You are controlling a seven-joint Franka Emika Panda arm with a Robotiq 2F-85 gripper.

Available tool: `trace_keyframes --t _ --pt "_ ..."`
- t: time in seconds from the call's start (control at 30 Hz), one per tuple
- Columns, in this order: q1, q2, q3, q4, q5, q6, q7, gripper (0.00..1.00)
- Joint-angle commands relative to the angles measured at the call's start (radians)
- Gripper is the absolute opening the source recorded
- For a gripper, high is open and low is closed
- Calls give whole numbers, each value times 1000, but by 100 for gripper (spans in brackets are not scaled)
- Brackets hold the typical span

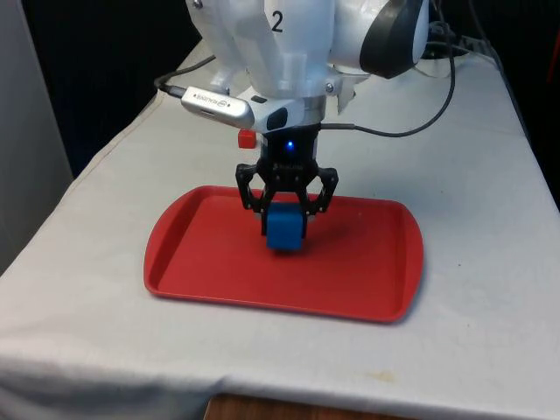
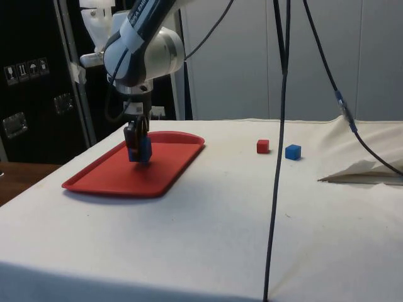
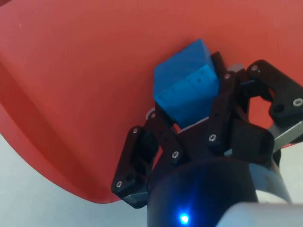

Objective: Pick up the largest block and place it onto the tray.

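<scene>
A large blue block (image 1: 284, 230) sits between the fingers of my black gripper (image 1: 285, 226), right over the middle of the red tray (image 1: 201, 262). From the side, the blue block (image 2: 141, 150) rests at or just above the tray (image 2: 101, 176) floor, with the gripper (image 2: 138, 148) shut on it. In the wrist view the blue block (image 3: 185, 84) is clamped between the fingertips (image 3: 218, 90) with the red tray (image 3: 75, 71) close beneath. I cannot tell whether the block touches the tray.
A small red block (image 2: 262, 146) and a small blue block (image 2: 293, 151) lie on the white cloth beyond the tray. Black cables (image 2: 277, 126) hang down across the side view. A cable (image 1: 411, 122) lies on the cloth behind the arm.
</scene>
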State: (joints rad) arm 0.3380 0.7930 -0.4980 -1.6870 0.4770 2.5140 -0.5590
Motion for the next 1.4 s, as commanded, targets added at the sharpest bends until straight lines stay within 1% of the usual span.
trace_keyframes --t 0.0,0.03,0.13,0.17,0.2,0.23,0.3,0.57,0.6,0.63,0.67,0.77,0.8,0.83,0.9,0.93,1.17,1.23,1.27,1.37 --pt "-4 4 5 4 4 -4 -2 0" --pt "-3 5 5 4 3 -5 -1 0" --pt "-9 18 12 12 10 -10 -4 0" --pt "-8 23 10 15 12 -16 -3 0" --pt "0 21 3 6 9 -5 0 0" --pt "-5 24 6 17 10 -17 -1 0" --pt "0 25 0 19 6 -19 1 0" --pt "0 30 -1 23 9 -20 0 0" --pt "0 30 -1 23 9 -20 0 2" --pt "0 30 -1 23 9 -20 0 8" --pt "0 30 -1 23 9 -19 0 26" --pt "0 29 -1 22 9 -19 0 56" --pt "0 29 -1 23 10 -19 0 56" --pt "1 29 -1 23 10 -19 0 65" --pt "1 29 -1 23 10 -19 0 85" --pt "1 29 -1 23 10 -19 0 100" --pt "1 29 -2 23 10 -19 0 100" --pt "5 17 -9 21 6 -29 4 100" --pt "10 6 -17 21 3 -36 8 100" --pt "16 -9 -26 20 2 -49 11 100"
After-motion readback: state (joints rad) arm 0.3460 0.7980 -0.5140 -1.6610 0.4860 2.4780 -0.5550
